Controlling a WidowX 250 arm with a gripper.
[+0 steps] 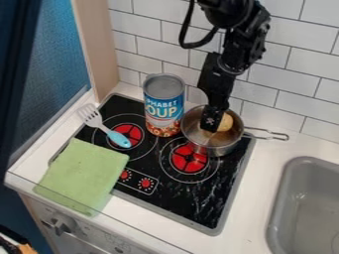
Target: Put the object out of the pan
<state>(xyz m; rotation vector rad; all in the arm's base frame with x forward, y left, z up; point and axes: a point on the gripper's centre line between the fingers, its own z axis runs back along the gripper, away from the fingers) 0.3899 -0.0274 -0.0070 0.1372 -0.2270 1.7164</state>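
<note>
1. Gripper [211, 128] in camera view: down inside the pan [215, 150]. Can't tell how far open, or if it has hold of anything.
2. Object [226, 122]: tan, rounded, in the pan, right beside the gripper and partly behind it. Contact unclear.
3. Step in hand, my read: getting a grip on the object. Nothing out of the pan, so task at an early stage.
4. Doing it well: centre on the object's widest part, close gently, check the hold. Rounded shape could roll or squirt out if pinched off-centre.
5. Then lift straight up, past the rim, before any sideways move. Dragging against the wall could tip or slide the pan; handle [270, 135] sticks out over the counter [270, 158].
6. Can [163, 105] stands close to the pan, so don't swing that way low. Counter beyond the handle looks an easier exit.
7. Arm [227, 67] pose: in from top edge, right of centre, steep, wrist above the pan, gripper pointing down with a slight slant.
</note>
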